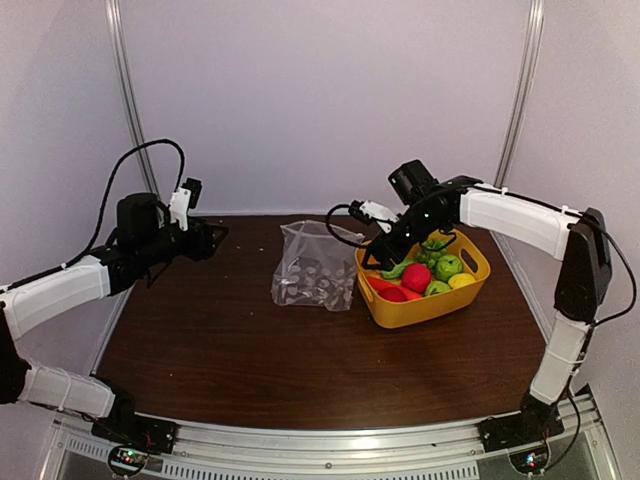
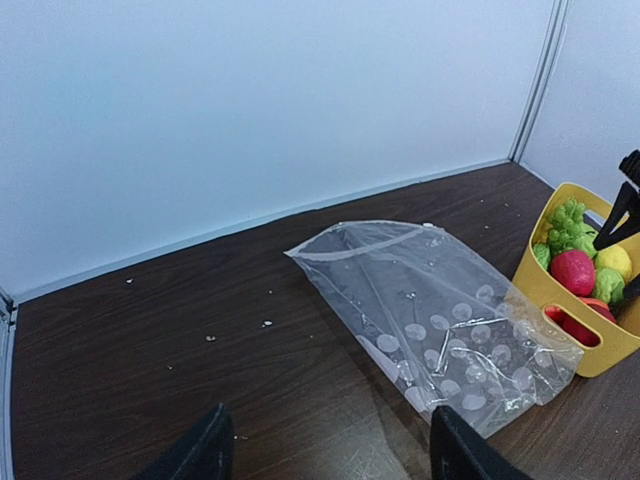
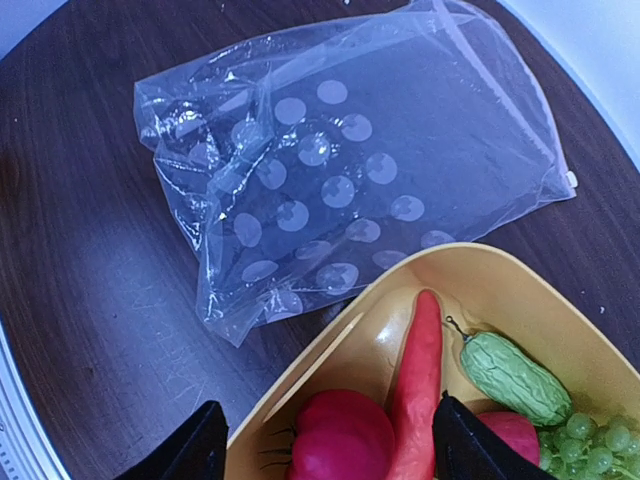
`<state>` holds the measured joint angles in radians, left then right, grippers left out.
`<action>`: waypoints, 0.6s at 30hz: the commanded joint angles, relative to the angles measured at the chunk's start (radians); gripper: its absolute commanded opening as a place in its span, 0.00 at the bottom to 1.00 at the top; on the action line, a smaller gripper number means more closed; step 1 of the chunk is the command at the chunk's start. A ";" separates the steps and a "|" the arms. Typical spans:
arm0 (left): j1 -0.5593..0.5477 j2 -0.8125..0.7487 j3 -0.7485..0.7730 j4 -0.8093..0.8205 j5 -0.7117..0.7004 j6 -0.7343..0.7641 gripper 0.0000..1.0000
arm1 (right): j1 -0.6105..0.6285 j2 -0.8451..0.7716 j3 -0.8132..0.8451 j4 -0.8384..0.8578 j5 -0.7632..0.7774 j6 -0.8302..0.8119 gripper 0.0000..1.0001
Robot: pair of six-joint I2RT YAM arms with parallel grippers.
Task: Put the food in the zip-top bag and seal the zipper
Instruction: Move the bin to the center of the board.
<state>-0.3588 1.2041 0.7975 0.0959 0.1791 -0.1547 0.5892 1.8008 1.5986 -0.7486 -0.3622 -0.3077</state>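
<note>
The clear dotted zip-top bag (image 1: pixel 315 268) lies flat on the dark table, its near end against the yellow basket (image 1: pixel 425 312). Its zipper strip (image 2: pixel 355 245) runs along the far edge. The food sits in the basket: red apple (image 1: pixel 416 277), green apple (image 1: pixel 448 266), lemon (image 1: pixel 462 281), grapes (image 1: pixel 435 250). My right gripper (image 1: pixel 384 252) is open and empty, hovering over the basket's left end above the carrot (image 3: pixel 420 380), red pepper (image 3: pixel 345 440) and cucumber (image 3: pixel 515 375). My left gripper (image 1: pixel 214 238) is open and empty, well left of the bag (image 2: pixel 440 320).
White walls close in the table at the back and sides. The basket (image 2: pixel 600 352) stands at the right, toward the right wall. Small white specks (image 2: pixel 266 323) lie on the bare wood left of the bag.
</note>
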 commanded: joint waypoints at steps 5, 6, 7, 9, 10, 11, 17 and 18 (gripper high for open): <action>0.004 0.009 0.038 0.010 -0.012 0.023 0.67 | 0.042 0.123 0.079 -0.093 0.050 0.068 0.61; 0.004 0.010 0.039 0.010 -0.012 0.023 0.67 | 0.046 0.127 0.080 -0.093 0.053 0.072 0.58; 0.004 0.012 0.039 0.010 -0.011 0.023 0.67 | 0.050 0.129 0.080 -0.094 0.065 0.073 0.55; 0.004 0.011 0.039 0.010 -0.010 0.023 0.67 | 0.056 0.130 0.076 -0.103 0.077 0.073 0.48; 0.004 0.012 0.040 0.010 -0.010 0.022 0.67 | 0.059 0.127 0.067 -0.109 0.081 0.073 0.43; 0.004 0.014 0.040 0.010 -0.007 0.023 0.67 | 0.061 0.120 0.055 -0.114 0.086 0.071 0.38; 0.004 0.022 0.042 0.010 0.002 0.018 0.67 | 0.066 0.050 -0.048 -0.188 0.124 0.020 0.07; 0.004 0.024 0.043 0.010 0.003 0.017 0.68 | 0.067 0.037 -0.070 -0.207 0.131 0.010 0.04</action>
<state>-0.3588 1.2125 0.8104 0.0929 0.1761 -0.1471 0.6579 1.8942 1.6024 -0.8364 -0.3054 -0.2539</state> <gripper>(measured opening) 0.675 0.091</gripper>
